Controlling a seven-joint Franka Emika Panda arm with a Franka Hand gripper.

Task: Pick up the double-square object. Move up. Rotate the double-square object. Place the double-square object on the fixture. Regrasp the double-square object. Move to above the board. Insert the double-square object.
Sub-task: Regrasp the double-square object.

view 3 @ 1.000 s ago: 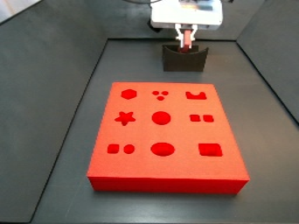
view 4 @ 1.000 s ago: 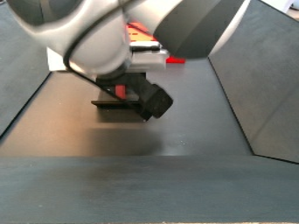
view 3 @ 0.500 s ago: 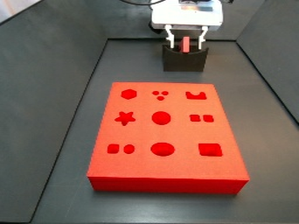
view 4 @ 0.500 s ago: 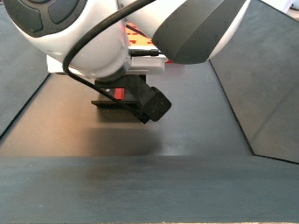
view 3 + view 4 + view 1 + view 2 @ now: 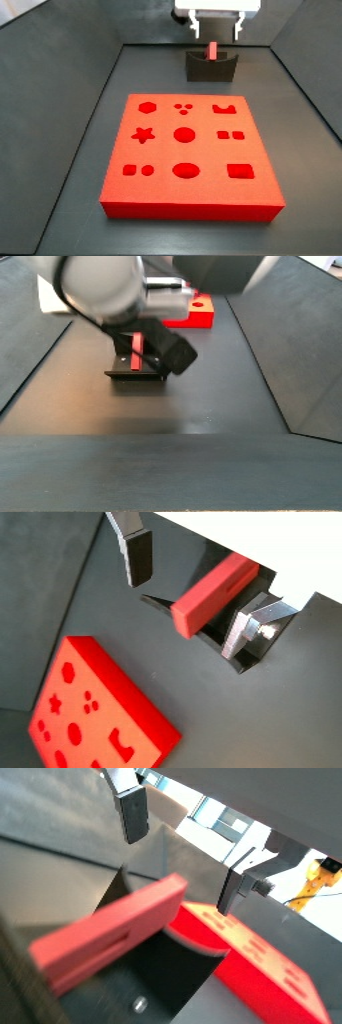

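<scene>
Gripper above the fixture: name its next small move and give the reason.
Probably keep rising away from the double-square object. It stands upright in the fixture, and the gripper is open above it, its fingers clear of the piece on both sides.

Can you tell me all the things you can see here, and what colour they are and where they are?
double-square object: one, red, standing upright in the fixture's notch, nothing gripping it.
fixture: one, dark grey, on the floor at the far end, beyond the board.
board: one, red-orange with shaped cutouts, lying flat in the middle of the floor.
gripper: one, silver fingers with dark pads, open, above the fixture, either side of the double-square object.
</scene>
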